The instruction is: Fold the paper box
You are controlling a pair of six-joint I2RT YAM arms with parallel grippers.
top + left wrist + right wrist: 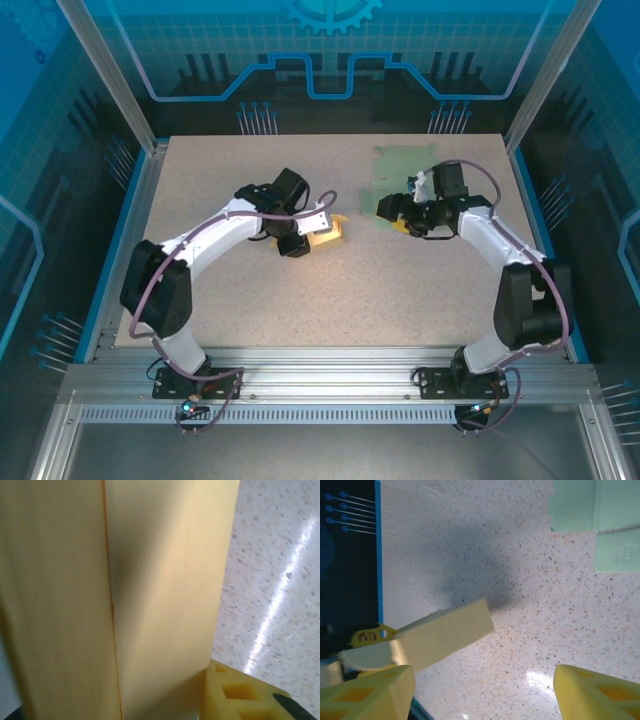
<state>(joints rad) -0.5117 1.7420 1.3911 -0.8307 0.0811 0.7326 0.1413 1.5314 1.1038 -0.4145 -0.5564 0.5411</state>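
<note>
The paper box (330, 231) is a pale yellow folded piece, held off the table near the middle. My left gripper (303, 238) is shut on it. In the left wrist view the box (150, 590) rises close in front, with a fold line down its left part, and one yellow finger (240, 697) presses against its lower right side. From the right wrist the box (447, 632) sticks out as a flat slab from the left. My right gripper (393, 215) stands open just right of the box, its yellow fingers (370, 692) wide apart over bare table.
Pale green paper sheets (400, 165) lie flat on the table at the back right, also seen as green sheets (575, 505) from the right wrist. The table's left edge and a blue frame rail (378, 555) border that view. Dark panels with blue patterns surround the table.
</note>
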